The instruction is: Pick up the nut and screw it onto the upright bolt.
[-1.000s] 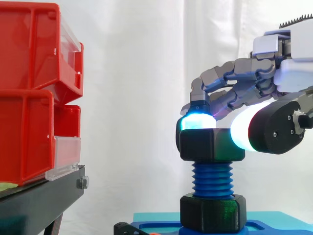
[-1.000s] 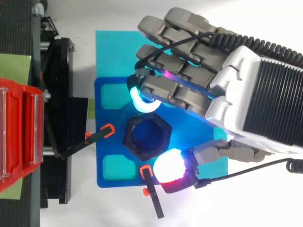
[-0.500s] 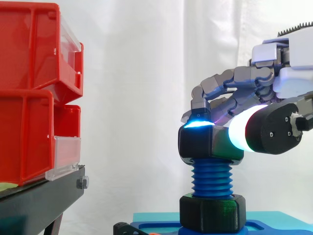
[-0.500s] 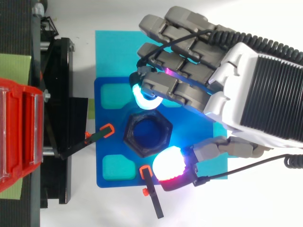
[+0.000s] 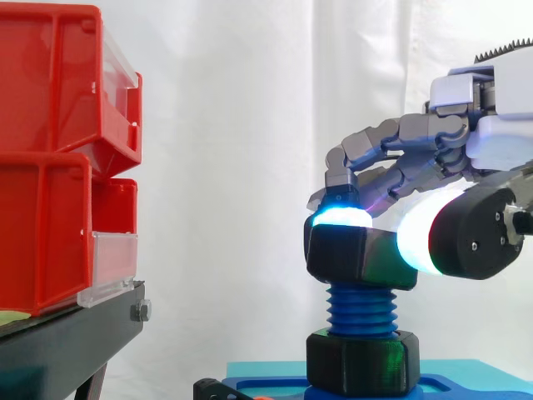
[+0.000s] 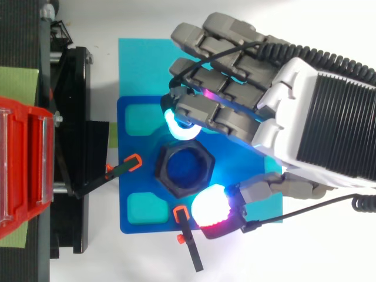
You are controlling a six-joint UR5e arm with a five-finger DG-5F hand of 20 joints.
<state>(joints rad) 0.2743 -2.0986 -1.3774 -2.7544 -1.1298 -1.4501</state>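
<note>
A black hexagonal nut [image 5: 358, 257] [image 6: 183, 168] sits on top of the upright blue threaded bolt [image 5: 361, 307], slightly tilted. The bolt's blue top shows through the nut's hole [image 6: 184, 167]. My hand [image 5: 433, 150] [image 6: 294, 117] comes in from the right, its curled fingers and thumb pinching the nut from opposite sides: a cyan-glowing fingertip [image 6: 179, 126] on the far side, a white and magenta thumb pad [image 6: 210, 205] on the near side. A second black nut [image 5: 361, 360] sits at the bolt's foot on the blue base plate [image 6: 141, 176].
Red bins [image 5: 58, 158] stacked on a black stand [image 5: 67, 342] are at the left. A black clamp with orange tips [image 6: 117, 170] holds the blue plate's left edge; another [image 6: 187, 238] is at its front edge.
The hand has turned the nut slightly on the bolt. The nut has tilted and the blue bolt top fills its hole more fully. The thumb has shifted a little.
</note>
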